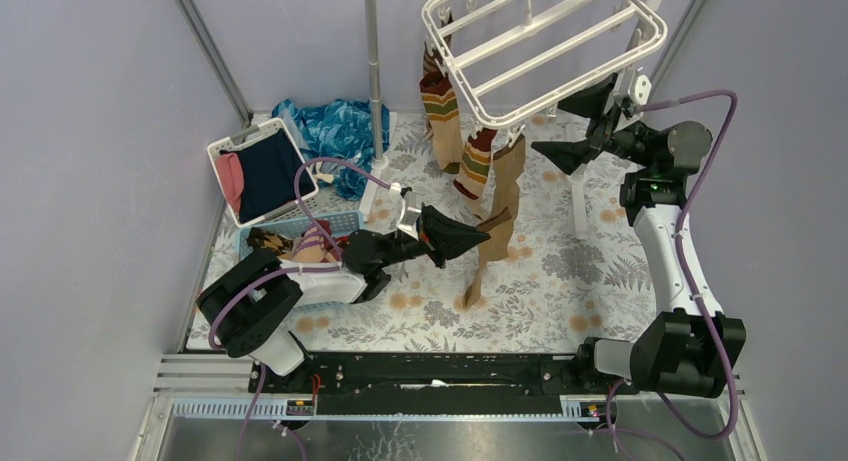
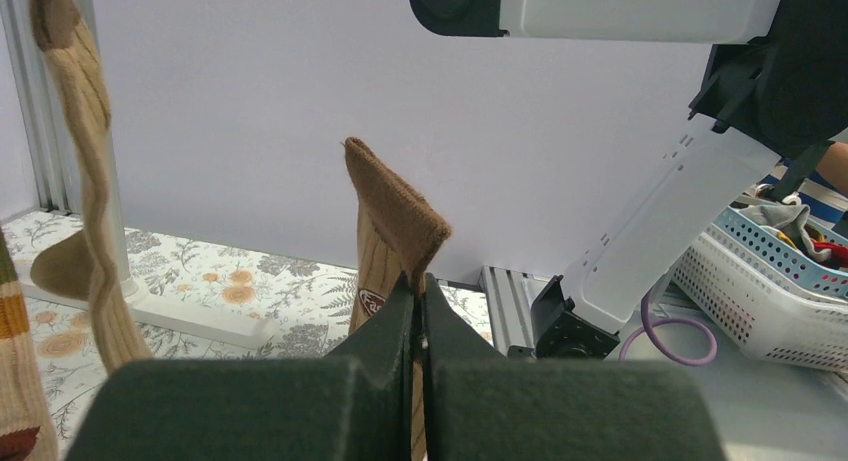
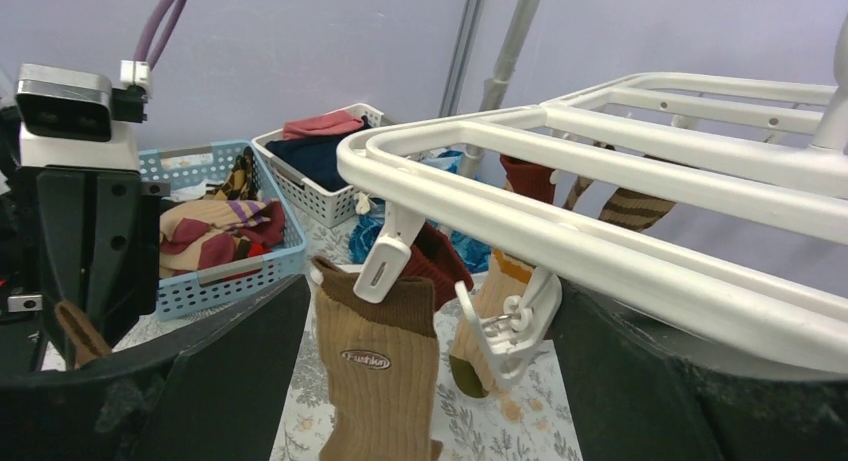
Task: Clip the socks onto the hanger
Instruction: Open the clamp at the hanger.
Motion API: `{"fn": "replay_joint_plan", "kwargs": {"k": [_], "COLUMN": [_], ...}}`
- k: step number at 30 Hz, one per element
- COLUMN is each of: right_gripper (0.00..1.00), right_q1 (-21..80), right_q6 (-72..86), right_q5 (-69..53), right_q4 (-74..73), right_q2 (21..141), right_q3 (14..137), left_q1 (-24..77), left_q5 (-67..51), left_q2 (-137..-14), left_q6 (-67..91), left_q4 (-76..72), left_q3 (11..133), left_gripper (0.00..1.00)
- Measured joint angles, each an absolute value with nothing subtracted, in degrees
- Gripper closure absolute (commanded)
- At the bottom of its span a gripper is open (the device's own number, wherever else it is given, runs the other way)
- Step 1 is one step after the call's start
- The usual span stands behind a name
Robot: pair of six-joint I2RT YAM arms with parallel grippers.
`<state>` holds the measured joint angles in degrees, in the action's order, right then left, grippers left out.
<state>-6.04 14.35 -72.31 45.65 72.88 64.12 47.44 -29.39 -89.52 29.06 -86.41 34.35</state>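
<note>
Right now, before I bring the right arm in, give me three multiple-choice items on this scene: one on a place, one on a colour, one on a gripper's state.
1. Where do the loose socks lie?
A) in the blue basket
B) in the white basket
C) on top of the hanger frame

2. What colour is the cuff of the sock in the left gripper?
A) red
B) brown
C) navy

3. How does the right gripper stand?
A) shut on a clip
B) shut on a sock
C) open, holding nothing

Answers:
1 A, the right wrist view shows them piled inside the blue basket.
2 B, the left wrist view shows a brown cuff sticking up above the shut fingers.
3 C, its fingers stand wide apart beside the hanger with nothing gripped.
</note>
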Motion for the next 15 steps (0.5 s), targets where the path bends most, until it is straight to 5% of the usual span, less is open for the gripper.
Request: {"fn": "replay_joint_plan", "kwargs": {"k": [15], "right_gripper": [0.23], "right_q1": [-5.54], "right_q6": [21.52], "right_q5": [-72.51], "right_q4": [53.87], "right_q2": [73.14], "right_q3": [63.02], "left_q1": [47.44], "left_q5": [-29.56], "left_q2": [-89.52], "left_q6": [29.10], "left_q4": [-86.41], "left_q3": [34.35], "left_gripper": [1.00]}}
